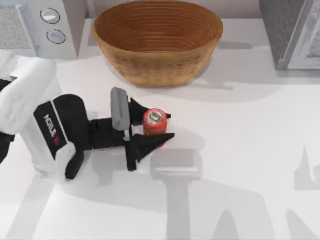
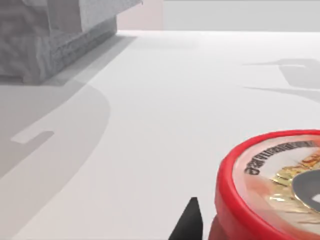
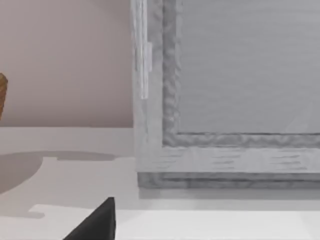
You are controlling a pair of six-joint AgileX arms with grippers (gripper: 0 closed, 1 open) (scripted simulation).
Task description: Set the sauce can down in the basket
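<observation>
Sauce can [image 1: 154,121] is standing on the counter [image 1: 240,150] in front of the basket [image 1: 157,40], sitting between the left gripper's [image 1: 160,126] closed fingers; lifting it is coming next.

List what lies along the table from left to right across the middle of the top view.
Left arm → its end effector, fingers on either side of the sauce can → bare white table. The basket sits farther back, above the can in the picture.
</observation>
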